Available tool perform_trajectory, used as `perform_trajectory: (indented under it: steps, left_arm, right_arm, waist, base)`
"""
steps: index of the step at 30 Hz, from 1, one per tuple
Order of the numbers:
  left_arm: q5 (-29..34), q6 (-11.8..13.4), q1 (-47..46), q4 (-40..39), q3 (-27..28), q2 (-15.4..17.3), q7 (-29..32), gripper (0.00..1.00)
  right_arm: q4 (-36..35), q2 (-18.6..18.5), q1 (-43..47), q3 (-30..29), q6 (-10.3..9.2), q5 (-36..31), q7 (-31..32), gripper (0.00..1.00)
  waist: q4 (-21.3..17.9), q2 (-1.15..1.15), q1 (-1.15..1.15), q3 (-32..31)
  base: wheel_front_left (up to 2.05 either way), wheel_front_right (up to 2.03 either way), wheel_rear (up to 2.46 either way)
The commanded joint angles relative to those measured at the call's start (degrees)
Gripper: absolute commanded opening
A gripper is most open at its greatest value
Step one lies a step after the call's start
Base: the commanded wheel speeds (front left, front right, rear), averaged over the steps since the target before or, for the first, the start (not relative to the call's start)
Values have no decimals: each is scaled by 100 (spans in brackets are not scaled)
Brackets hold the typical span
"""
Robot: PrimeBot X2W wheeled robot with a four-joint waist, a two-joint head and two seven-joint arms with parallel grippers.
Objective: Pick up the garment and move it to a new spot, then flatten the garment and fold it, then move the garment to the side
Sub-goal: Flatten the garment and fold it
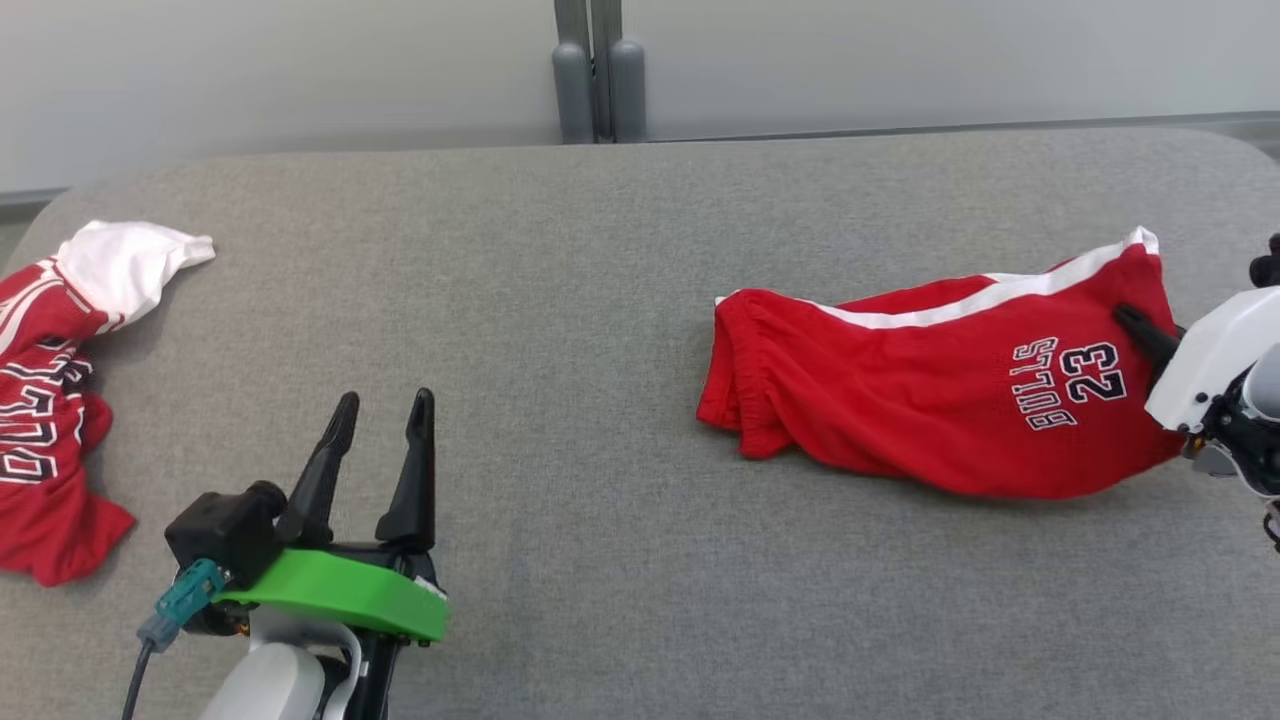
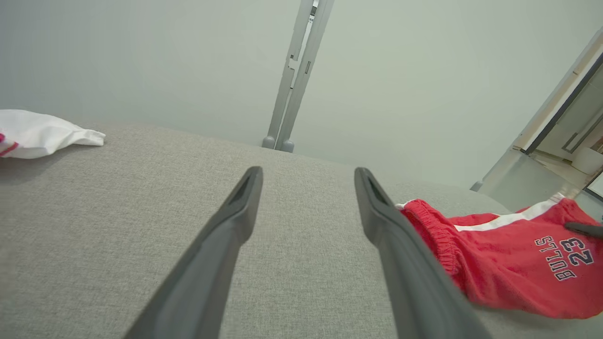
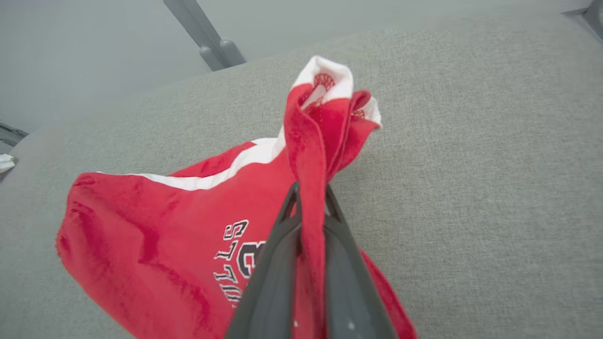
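The right claw [image 1: 1138, 328] is closed on one end of the red shorts [image 1: 930, 400]. In the right wrist view a bunched fold of red cloth with white trim is pinched between its two dark fingers [image 3: 268, 282] and stands up past their tips. The left claw [image 1: 385, 405] is open, its fingers spread well apart with nothing between them, over bare cloth at the lower left.

The grey fabric-covered bench [image 1: 600, 300] spans the whole head view. The shorts lie on its right side, stretched out from the gathered waistband at the left to the gripped end at the right, with a white side stripe and "BULLS 23" printed near the claw. A red and white garment [image 1: 50, 400] lies crumpled at the far left edge, well apart from the shorts. A grey post [image 1: 598, 70] stands behind the bench.
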Motion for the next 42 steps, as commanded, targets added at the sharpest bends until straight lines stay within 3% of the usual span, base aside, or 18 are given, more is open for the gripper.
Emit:
perform_trajectory:
  steps: [1, 9, 19, 26, 27, 28, 29, 34, 38, 42]
  left_arm:
    - [131, 47, 164, 24, 90, 11, 0, 100]
    - [659, -97, 417, 144, 366, -360, -1, 100]
    - [926, -374, 336, 477, 419, -728, 0, 100]
    - [1006, -475, 363, 604, 563, -868, 0, 100]
    - [1028, -499, 382, 634, 589, -885, 0, 100]
    - [1042, -505, 382, 648, 603, -893, 0, 100]
    - [1046, -519, 383, 662, 625, -899, 0, 100]
    - [1122, -562, 425, 695, 696, -919, 0, 100]
    - [1163, -582, 507, 698, 751, -928, 0, 100]
    - [1211, -585, 532, 670, 809, -944, 0, 100]
  right_arm:
    - [-80, 129, -42, 33, 1, -65, -128, 0]
    - [-21, 757, -296, 270, 0, -297, -331, 0]
    - [1289, 1770, -653, 558, 0, -564, -22, 0]
    - [1578, 2220, -769, 760, 0, -701, -26, 0]
    - [1583, 2283, -770, 788, 0, -710, -63, 42]
    - [1582, 2312, -768, 805, 0, -720, -85, 91]
    - [1563, 2339, -770, 834, 0, -744, -133, 100]
    - [1180, 2303, -706, 879, 0, -732, -521, 100]
    - [632, 2046, -640, 847, 0, -741, -1029, 100]
    - [185, 1559, -548, 702, -1, -812, -1631, 100]
  waist:
    - [-125, 0, 0, -159]
    - [298, 0, 0, -255]
    - [1197, 0, 0, -187]
    - [1268, 0, 0, -151]
    - [1218, 0, 0, -161]
    - [1183, 0, 0, -168]
    - [1121, 0, 0, -184]
    - [824, 0, 0, -273]
    - [566, 0, 0, -352]
    - [385, 0, 0, -400]
  base:
    - [0, 0, 0]
    - [0, 0, 0]
    - [0, 0, 0]
    - [0, 0, 0]
    - [0, 0, 0]
    - [0, 0, 0]
    - [0, 0, 0]
    - [0, 0, 0]
    - [0, 0, 0]
    - [0, 0, 0]
